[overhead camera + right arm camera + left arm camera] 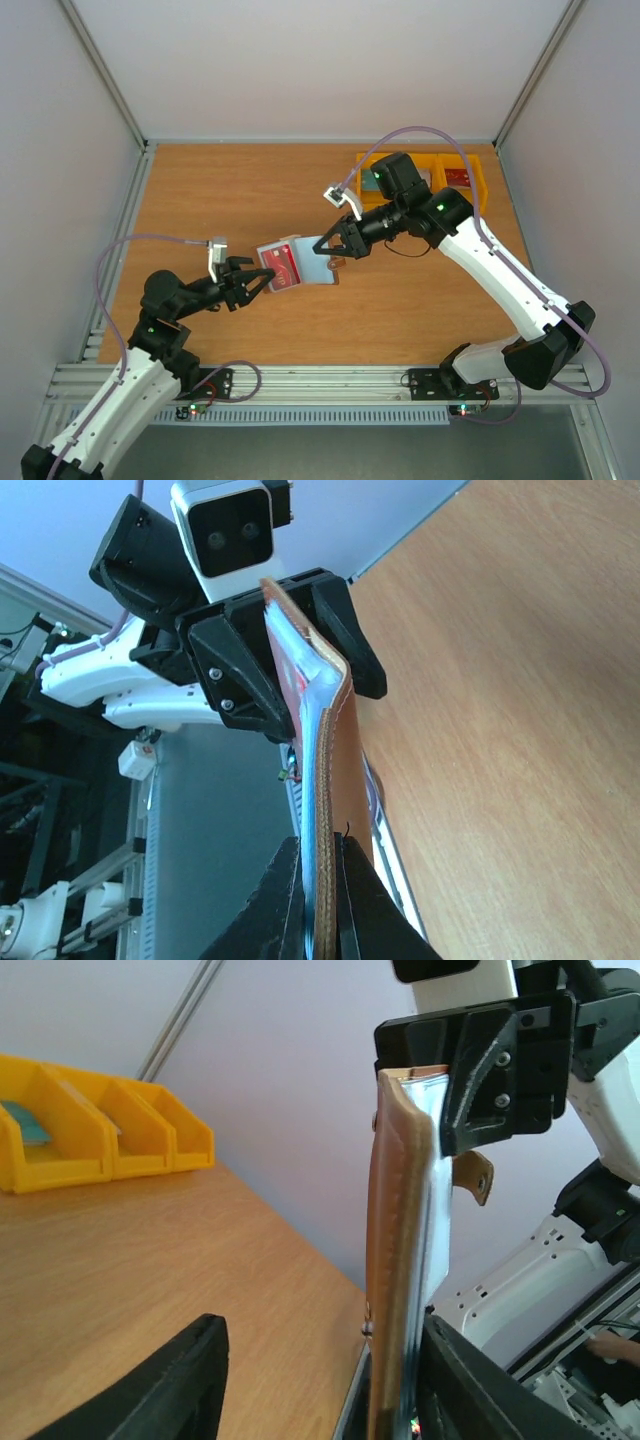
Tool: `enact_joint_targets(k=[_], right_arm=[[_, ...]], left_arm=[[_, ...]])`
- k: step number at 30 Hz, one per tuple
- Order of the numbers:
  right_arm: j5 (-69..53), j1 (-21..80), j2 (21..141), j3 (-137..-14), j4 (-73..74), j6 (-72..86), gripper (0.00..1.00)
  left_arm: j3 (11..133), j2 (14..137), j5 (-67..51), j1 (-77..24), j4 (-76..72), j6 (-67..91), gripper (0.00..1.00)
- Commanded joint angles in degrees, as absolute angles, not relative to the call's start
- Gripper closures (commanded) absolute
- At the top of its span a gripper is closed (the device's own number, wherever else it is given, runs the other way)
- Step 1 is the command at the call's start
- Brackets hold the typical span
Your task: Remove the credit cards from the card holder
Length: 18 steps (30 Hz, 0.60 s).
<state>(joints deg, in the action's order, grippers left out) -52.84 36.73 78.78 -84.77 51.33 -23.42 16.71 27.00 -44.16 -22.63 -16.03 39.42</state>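
The brown card holder (308, 262) hangs open above the table between both arms, its blue-grey lining facing up. My right gripper (332, 248) is shut on its right edge (335, 770), the fingers (365, 900) pinching leather and lining. A red credit card (281, 267) lies in the holder's left half. My left gripper (262, 281) straddles that left end, open. In the left wrist view the holder (395, 1260) stands edge-on against the right finger (470, 1390), while the left finger (185, 1385) is well apart from it. The snap tab (475, 1175) dangles.
Yellow bins (470, 195) stand at the back right of the wooden table, behind my right arm. One holds a teal card (25, 1125), another something red (458, 177). Grey walls close in left, right and back.
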Motion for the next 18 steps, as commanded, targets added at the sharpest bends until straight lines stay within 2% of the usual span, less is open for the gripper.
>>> enact_joint_targets(k=[1, 2, 5, 6, 8, 9, 10, 11, 13, 15, 18], right_arm=[[-54.5, 37.3, 79.0, -85.1, 49.7, -24.5, 0.99], [-54.7, 37.4, 79.1, -85.2, 49.6, -24.5, 0.99], [-55.8, 37.3, 79.1, -85.2, 49.4, -25.1, 0.99], [-55.9, 37.3, 79.1, -85.2, 49.6, -25.7, 0.99], [-54.4, 37.1, 79.0, -85.0, 50.5, -27.6, 0.99], [-52.3, 36.9, 79.1, -85.0, 51.1, -28.2, 0.94], [-49.2, 36.4, 79.2, -85.1, 51.9, -28.3, 0.79], [-43.4, 35.5, 79.3, -85.7, 52.7, -27.5, 0.69], [-35.2, 32.4, 79.5, -86.9, 54.7, -25.0, 0.58], [-29.9, 28.3, 78.5, -87.9, 55.1, -21.9, 0.55], [-19.3, 28.3, 74.9, -88.6, 53.7, -20.4, 0.56]], left_arm=[[16.7, 27.3, -45.4, -22.9, -21.3, 38.7, 0.5], [16.7, 27.2, -45.4, -22.9, -21.3, 38.5, 0.58], [16.8, 27.0, -45.4, -23.0, -21.2, 37.9, 0.94], [16.8, 26.9, -45.3, -23.0, -21.2, 37.9, 0.99], [16.7, 26.5, -45.1, -23.0, -21.2, 37.8, 1.0], [16.7, 26.3, -44.7, -23.0, -21.0, 37.8, 1.0], [16.8, 26.0, -44.0, -23.0, -19.8, 37.8, 1.0], [17.0, 25.6, -42.7, -23.0, -18.5, 37.9, 1.0], [17.4, 25.2, -39.8, -22.9, -15.5, 38.7, 1.0], [17.7, 25.2, -37.2, -22.9, -13.0, 38.8, 1.0], [17.5, 25.0, -33.9, -22.9, -11.3, 38.0, 1.0]])
